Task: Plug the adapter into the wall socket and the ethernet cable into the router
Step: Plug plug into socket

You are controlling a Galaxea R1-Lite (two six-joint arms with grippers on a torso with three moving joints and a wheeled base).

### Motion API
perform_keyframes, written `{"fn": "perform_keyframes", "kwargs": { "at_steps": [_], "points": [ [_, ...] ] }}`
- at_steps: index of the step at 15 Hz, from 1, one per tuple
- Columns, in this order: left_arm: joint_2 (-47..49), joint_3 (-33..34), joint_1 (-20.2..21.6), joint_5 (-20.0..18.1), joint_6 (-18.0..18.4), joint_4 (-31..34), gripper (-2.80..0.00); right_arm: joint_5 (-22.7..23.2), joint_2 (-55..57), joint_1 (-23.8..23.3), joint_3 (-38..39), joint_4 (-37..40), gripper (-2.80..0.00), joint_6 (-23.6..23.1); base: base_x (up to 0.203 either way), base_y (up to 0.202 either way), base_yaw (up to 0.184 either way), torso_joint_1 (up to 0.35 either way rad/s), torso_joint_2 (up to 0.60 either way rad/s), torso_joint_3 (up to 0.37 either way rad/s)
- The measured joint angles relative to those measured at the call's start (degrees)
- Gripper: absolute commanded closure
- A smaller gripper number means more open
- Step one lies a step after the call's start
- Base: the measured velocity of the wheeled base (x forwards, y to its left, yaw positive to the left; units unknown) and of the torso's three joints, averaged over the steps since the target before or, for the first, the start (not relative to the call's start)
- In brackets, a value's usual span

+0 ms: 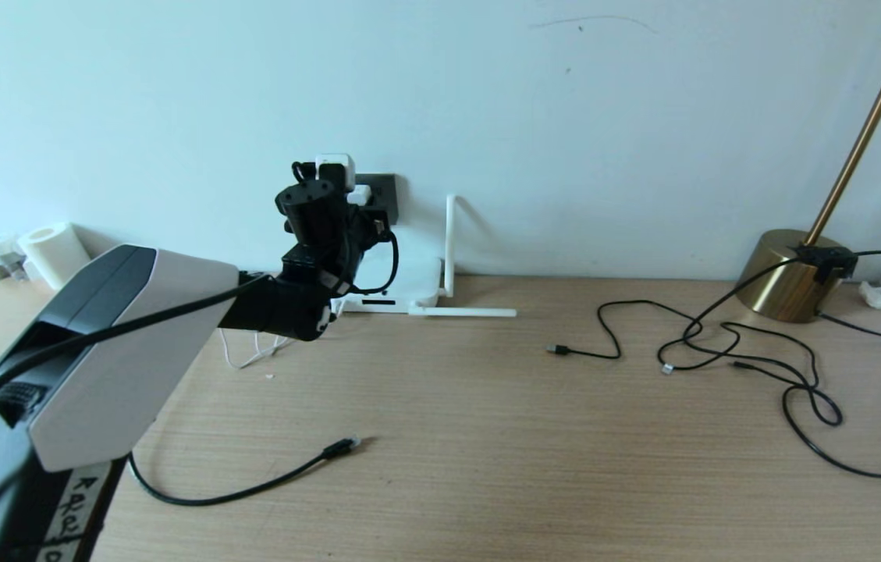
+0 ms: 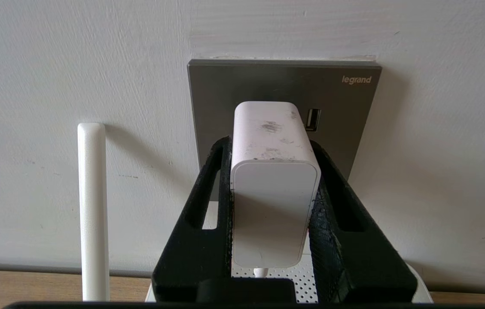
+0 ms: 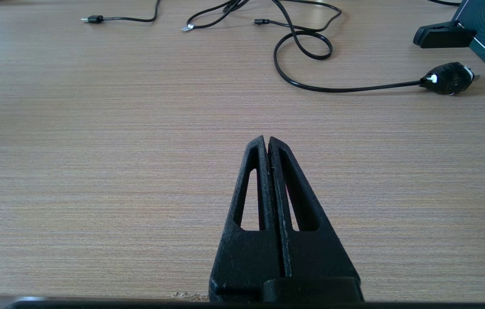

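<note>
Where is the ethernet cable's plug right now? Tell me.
In the head view the ethernet cable lies loose on the wooden table, left of centre; its plug points toward the router by the wall, well short of it.

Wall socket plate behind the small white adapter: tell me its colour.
Dark grey wall socket plate, clearest in the left wrist view, behind the white adapter.

Camera setup
My head looks down the bench (image 1: pixel 487 437); left wrist sits close behind my tool (image 2: pixel 270 141), facing the wall socket (image 2: pixel 345 111) both share.
</note>
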Motion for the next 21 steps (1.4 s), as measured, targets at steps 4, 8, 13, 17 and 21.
{"fn": "perform_keyframes", "kwargs": {
  "at_steps": [4, 8, 13, 17, 21],
  "points": [
    [0.33, -0.2, 0.02, -0.11, 0.02, 0.14, 0.0, 0.0, 0.0, 0.0, 0.0, 0.0, 0.0, 0.0, 0.0, 0.0, 0.0, 0.0, 0.0, 0.0],
    [0.98, -0.86, 0.05, -0.22, 0.02, 0.14, 0.0, 0.0, 0.0, 0.0, 0.0, 0.0, 0.0, -0.02, 0.0, 0.0, 0.0, 0.0, 0.0, 0.0],
    [1.93, -2.23, -0.01, -0.2, 0.02, 1.08, 0.0, 0.02, 0.0, 0.0, 0.0, 0.0, 0.0, 0.0, 0.0, 0.0, 0.0, 0.0, 0.0, 0.0],
    [2.36, -2.96, -0.01, -0.26, 0.01, 1.54, 0.0, 0.05, 0.0, 0.0, 0.0, 0.0, 0.0, 0.0, 0.0, 0.0, 0.0, 0.0, 0.0, 0.0],
    [3.32, -5.44, -0.07, -0.2, 0.02, 3.02, 0.0, 0.02, 0.0, 0.0, 0.0, 0.0, 0.0, -0.02, 0.0, 0.0, 0.0, 0.0, 0.0, 0.0]
  ]
}}
